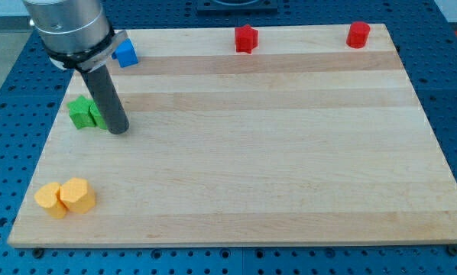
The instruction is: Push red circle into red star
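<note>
My tip (118, 131), the only tool here, is a bare rod with nothing to open or clamp, and it rests on the worktop (251, 168) just beside a green block (83, 112) at the view's left, possibly touching it. Nearest the view's bottom sit 2 yellow blocks (64, 197) touching each other, then 2 green ones, then a blue block (125, 53) partly hidden behind the arm. Farthest off, along the top edge, the red star (246, 38) and the red circle (358, 34) stand well apart; my judgement is that a careless departure could drag a green block, and an off-centre push could slide the circle off the near top edge.
</note>
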Robot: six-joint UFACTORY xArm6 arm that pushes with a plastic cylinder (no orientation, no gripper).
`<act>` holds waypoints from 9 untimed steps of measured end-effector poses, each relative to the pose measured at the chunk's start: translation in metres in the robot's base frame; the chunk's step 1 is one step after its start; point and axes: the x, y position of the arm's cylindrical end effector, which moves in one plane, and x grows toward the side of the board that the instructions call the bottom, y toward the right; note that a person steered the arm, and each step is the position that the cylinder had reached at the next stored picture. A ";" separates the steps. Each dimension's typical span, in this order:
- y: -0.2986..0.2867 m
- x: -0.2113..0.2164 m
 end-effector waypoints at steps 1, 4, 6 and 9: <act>-0.001 -0.001; 0.296 -0.012; 0.505 -0.105; 0.528 -0.203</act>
